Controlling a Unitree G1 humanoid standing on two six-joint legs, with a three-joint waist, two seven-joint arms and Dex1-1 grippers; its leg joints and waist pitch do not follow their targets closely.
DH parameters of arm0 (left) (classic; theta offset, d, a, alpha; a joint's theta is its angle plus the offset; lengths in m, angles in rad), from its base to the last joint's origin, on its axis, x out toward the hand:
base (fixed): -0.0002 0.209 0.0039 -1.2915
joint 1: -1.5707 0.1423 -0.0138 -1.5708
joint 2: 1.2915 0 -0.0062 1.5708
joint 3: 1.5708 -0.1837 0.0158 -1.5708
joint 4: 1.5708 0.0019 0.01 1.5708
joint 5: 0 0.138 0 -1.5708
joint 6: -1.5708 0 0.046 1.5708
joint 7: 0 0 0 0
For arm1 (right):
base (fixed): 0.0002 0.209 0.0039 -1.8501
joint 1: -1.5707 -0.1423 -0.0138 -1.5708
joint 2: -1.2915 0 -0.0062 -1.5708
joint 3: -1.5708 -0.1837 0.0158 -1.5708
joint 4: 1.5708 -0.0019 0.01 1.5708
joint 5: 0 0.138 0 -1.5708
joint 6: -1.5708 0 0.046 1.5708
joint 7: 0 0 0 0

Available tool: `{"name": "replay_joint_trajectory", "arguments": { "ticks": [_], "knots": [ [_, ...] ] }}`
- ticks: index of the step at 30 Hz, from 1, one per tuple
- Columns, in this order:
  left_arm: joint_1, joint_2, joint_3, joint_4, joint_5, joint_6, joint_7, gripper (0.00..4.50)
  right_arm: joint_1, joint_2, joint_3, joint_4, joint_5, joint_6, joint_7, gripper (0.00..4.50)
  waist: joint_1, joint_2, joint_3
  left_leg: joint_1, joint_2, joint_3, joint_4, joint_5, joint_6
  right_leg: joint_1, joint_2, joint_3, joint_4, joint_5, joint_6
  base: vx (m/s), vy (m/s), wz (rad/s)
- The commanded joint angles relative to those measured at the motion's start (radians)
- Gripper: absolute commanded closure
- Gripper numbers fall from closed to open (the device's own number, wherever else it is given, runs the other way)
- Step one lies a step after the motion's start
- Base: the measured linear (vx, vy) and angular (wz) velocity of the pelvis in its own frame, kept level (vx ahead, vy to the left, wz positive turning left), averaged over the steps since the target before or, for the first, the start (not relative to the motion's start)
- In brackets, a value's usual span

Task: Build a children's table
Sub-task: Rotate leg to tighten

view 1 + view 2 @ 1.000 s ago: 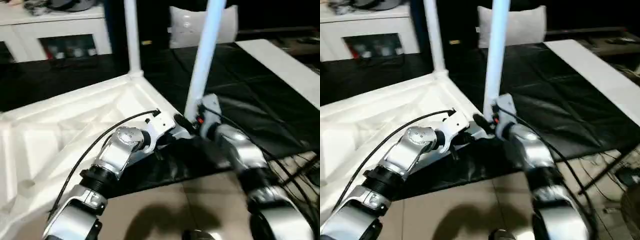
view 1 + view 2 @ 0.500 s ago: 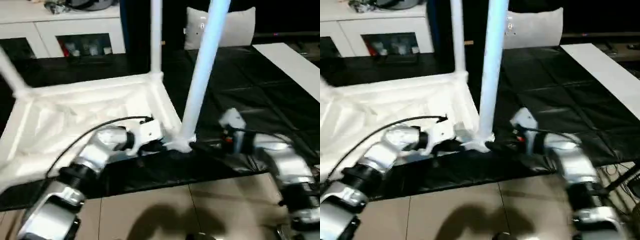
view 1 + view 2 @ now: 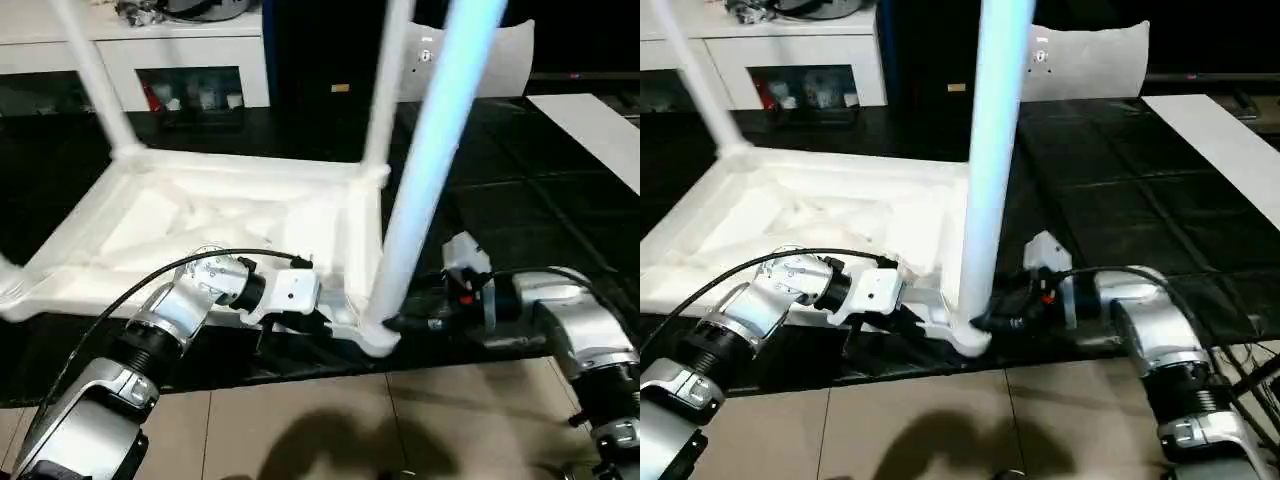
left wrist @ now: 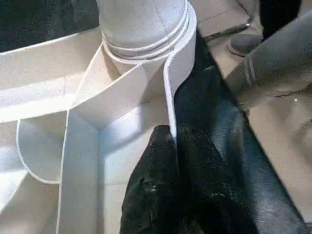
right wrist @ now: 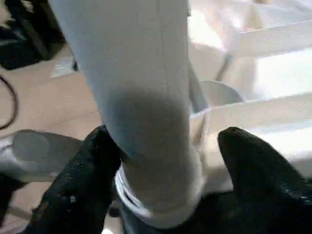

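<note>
White plastic, the children's table [image 3: 230, 215] lies upside down across the middle of the head views, ribbed underside up, resting on a black mat [image 3: 520, 190] spread over a table above a tan tiled floor [image 3: 330, 430]. Four legs can be counted standing up from its corner sockets: one at upper left [image 3: 95, 75], one at upper centre [image 3: 385, 90], one cut off at the left edge, and the nearest leg [image 3: 430, 170] rising from the corner at lower centre. The shallow ribbed compartments of the underside hold nothing that can be made out.

At lower left, the left gripper [image 4: 175, 141] has its jaws pinched tight on the thin side wall of the tabletop, just beside the near corner socket [image 4: 141, 29]. At lower right, the right gripper [image 5: 165, 146] has its jaws spread wide around the base of the nearest leg, one finger on either side of it.

Along the top left stands a white cabinet [image 3: 190, 60] with glass doors, small objects inside too blurred to name. A white cushion [image 3: 500, 55] sits at upper right.
</note>
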Motion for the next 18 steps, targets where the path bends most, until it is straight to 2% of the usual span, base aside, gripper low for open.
{"name": "replay_joint_trajectory", "arguments": {
  "ticks": [1,11,14,16,17,18],
  "knots": [
    [0.013,-0.012,-0.083,-0.014,0.025,-0.031,-0.058,4.50,-0.023,0.002,0.010,-0.013,0.021,0.018,0.017,1.42,-0.003,-0.005,-0.066,-0.013,-0.025,0.046,-0.071,-0.260,0.078,0.069,0.006,0.025,-0.056,-0.320,-0.213,0.000,0.000,0.00],
    [0.025,-0.012,-0.082,-0.011,0.031,-0.047,-0.068,4.50,-0.031,0.023,0.020,-0.017,0.037,0.062,0.044,2.22,0.001,-0.008,-0.066,-0.013,-0.026,0.048,-0.072,-0.253,0.068,0.067,0.007,0.029,-0.056,-0.336,-0.198,0.000,0.000,0.00],
    [0.036,-0.015,-0.073,-0.017,0.015,-0.017,-0.073,4.50,-0.020,0.024,0.018,-0.030,0.045,0.075,0.041,2.37,0.000,-0.009,-0.065,-0.013,-0.027,0.049,-0.072,-0.257,0.066,0.067,0.007,0.030,-0.058,-0.355,-0.189,0.000,0.000,0.00],
    [0.052,-0.019,-0.058,-0.033,-0.001,0.036,-0.064,4.50,-0.007,0.034,0.006,-0.048,0.062,0.095,0.013,2.39,0.000,-0.009,-0.065,-0.014,-0.026,0.049,-0.073,-0.247,0.062,0.069,0.008,0.031,-0.054,-0.338,-0.194,0.000,0.000,0.00],
    [0.063,-0.026,-0.043,-0.047,-0.009,0.080,-0.038,4.50,-0.001,0.046,-0.002,-0.061,0.066,0.128,-0.024,2.39,-0.001,-0.006,-0.065,-0.014,-0.026,0.049,-0.074,-0.242,0.061,0.069,0.009,0.032,-0.054,-0.327,-0.196,0.000,0.000,0.00],
    [0.063,-0.026,-0.043,-0.048,-0.009,0.081,-0.038,4.50,-0.001,0.047,-0.002,-0.061,0.066,0.129,-0.025,2.40,-0.003,-0.007,-0.065,-0.014,-0.027,0.050,-0.073,-0.243,0.061,0.070,0.009,0.032,-0.053,-0.324,-0.198,0.000,0.000,0.00]
  ]
}}
